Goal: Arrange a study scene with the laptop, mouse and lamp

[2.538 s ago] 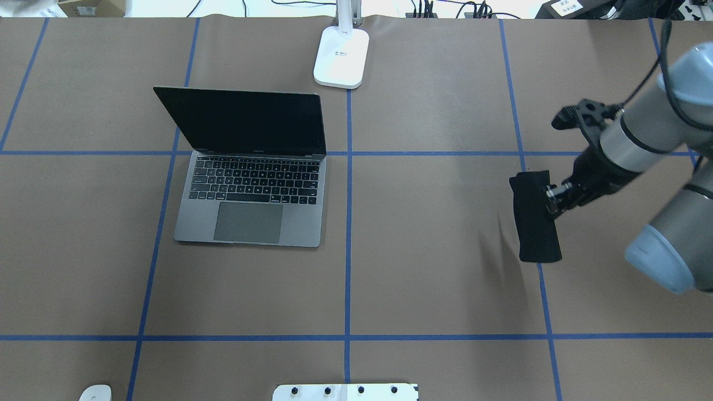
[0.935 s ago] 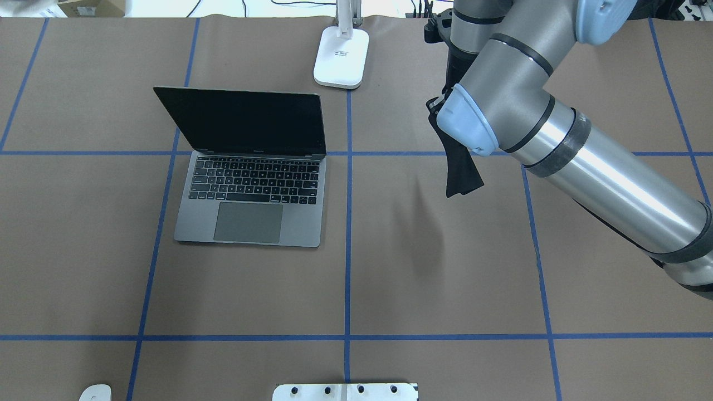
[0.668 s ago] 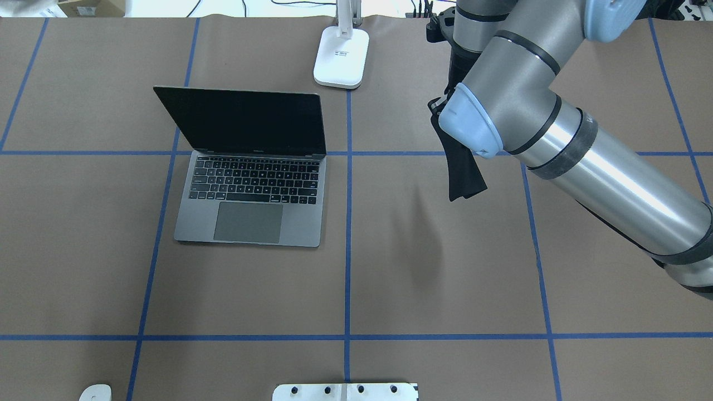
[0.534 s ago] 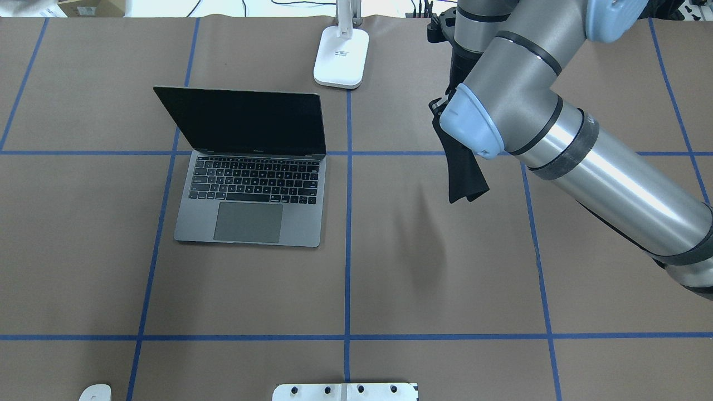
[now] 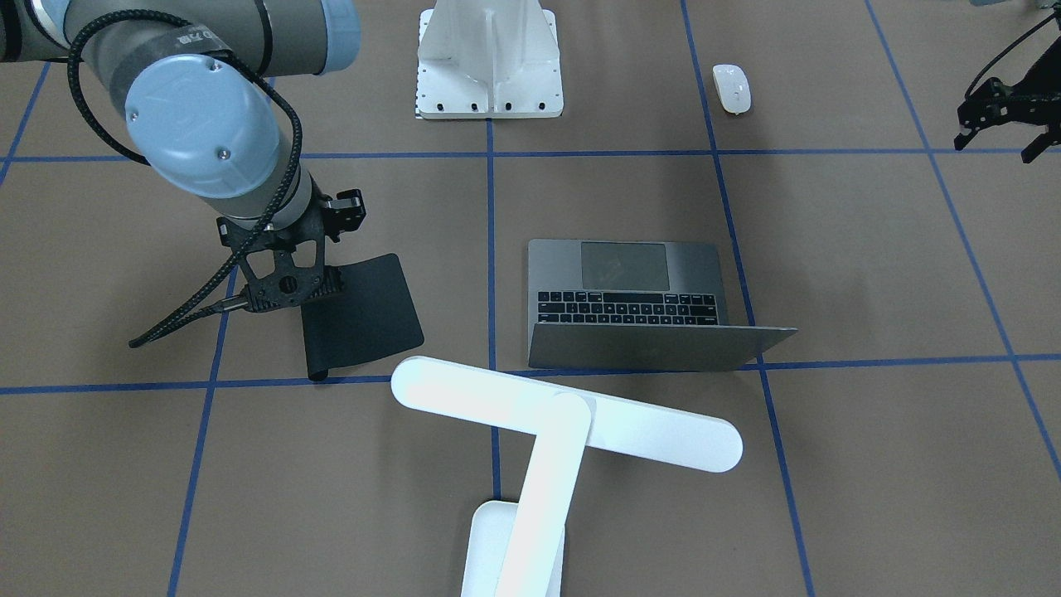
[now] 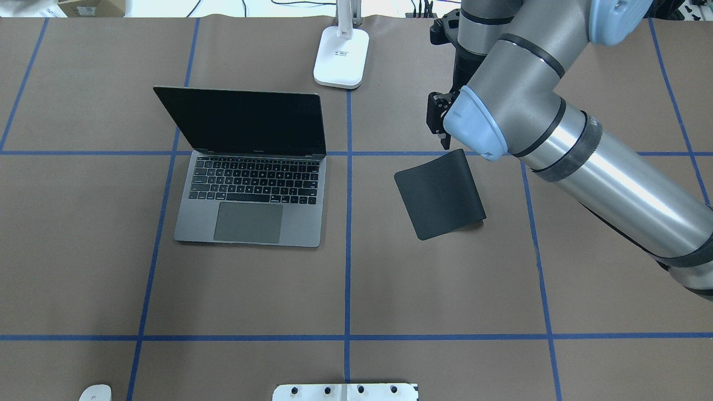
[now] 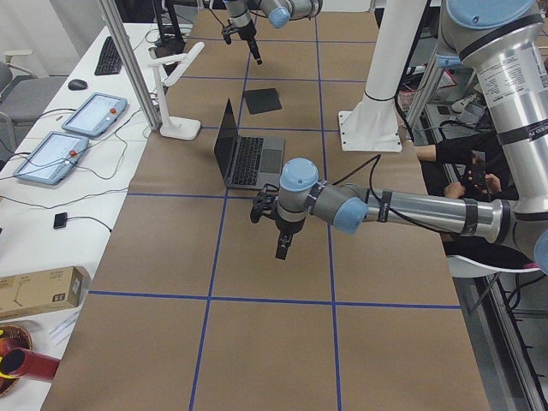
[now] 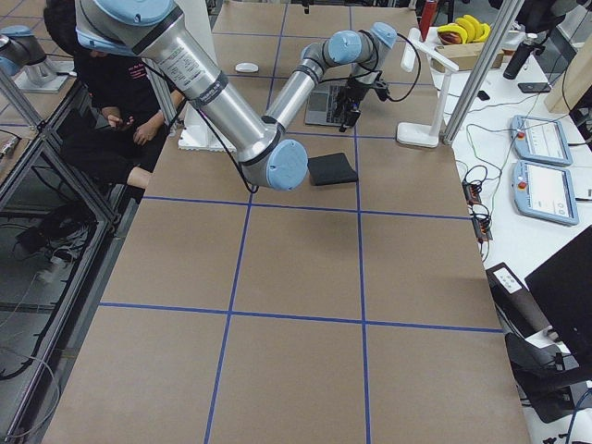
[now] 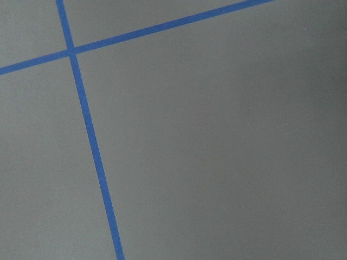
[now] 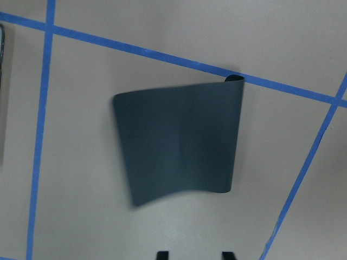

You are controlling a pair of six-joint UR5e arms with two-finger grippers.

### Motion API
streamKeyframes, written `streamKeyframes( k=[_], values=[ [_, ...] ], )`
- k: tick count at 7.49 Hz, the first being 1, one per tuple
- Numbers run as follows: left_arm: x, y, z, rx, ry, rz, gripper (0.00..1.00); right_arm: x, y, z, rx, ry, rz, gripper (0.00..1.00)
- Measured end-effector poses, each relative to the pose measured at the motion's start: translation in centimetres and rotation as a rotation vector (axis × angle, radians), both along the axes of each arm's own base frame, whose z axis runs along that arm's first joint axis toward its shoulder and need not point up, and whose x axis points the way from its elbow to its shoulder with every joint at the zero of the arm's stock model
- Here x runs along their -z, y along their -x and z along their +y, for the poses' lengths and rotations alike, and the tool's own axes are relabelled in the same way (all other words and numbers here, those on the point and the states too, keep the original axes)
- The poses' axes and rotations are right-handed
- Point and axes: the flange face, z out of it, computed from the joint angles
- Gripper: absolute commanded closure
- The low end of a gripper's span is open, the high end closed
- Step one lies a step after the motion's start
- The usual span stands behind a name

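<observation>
The open dark-grey laptop (image 6: 250, 206) sits left of the table's centre line. The white lamp stands behind it, its base (image 6: 341, 58) at the far edge and its bar head (image 5: 564, 410) over the table. The white mouse (image 6: 94, 392) lies at the near left corner. My right gripper (image 10: 195, 254) is open and empty, hovering above the far edge of a black mouse pad (image 6: 440, 195). The pad lies on the table right of the laptop, one edge curled up. My left gripper (image 5: 999, 133) hovers over bare table, looks open, and holds nothing.
A white ribbed pedestal (image 6: 345, 391) with bolt holes stands at the near centre edge. Blue tape lines grid the brown table. My right arm (image 6: 585, 150) stretches across the right half of the table. Cables and tablets lie beyond the far edge.
The mouse pad hung from my right gripper above the table. The gripper has opened and the pad now lies on the table right of the laptop.
</observation>
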Motion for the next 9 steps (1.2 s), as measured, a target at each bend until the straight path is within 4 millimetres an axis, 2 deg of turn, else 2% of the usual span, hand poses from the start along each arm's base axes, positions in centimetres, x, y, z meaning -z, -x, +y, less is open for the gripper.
streamKeyframes(
  k=[2,5,6,8,9],
  values=[
    [0.9,-2.4,0.2,0.058,0.079,0.034,0.0,-0.1,-0.3,-0.2,-0.007,-0.058,-0.024,0.0],
    [1.8,-5.9,1.5,0.079,0.16,0.073,0.0,-3.1,-1.6,0.8,-0.017,-0.148,-0.079,0.0],
    [2.3,-7.2,2.2,0.071,0.189,0.079,0.0,-3.3,-1.8,1.0,-0.017,-0.159,-0.09,0.0],
    [4.6,-11.5,4.4,0.04,0.281,0.096,0.0,-3.4,-2.4,1.5,-0.019,-0.172,-0.101,0.0],
    [6.1,-13.3,5.6,0.031,0.327,0.106,0.0,-3.9,-3.2,2.3,-0.022,-0.183,-0.103,0.0]
  ],
)
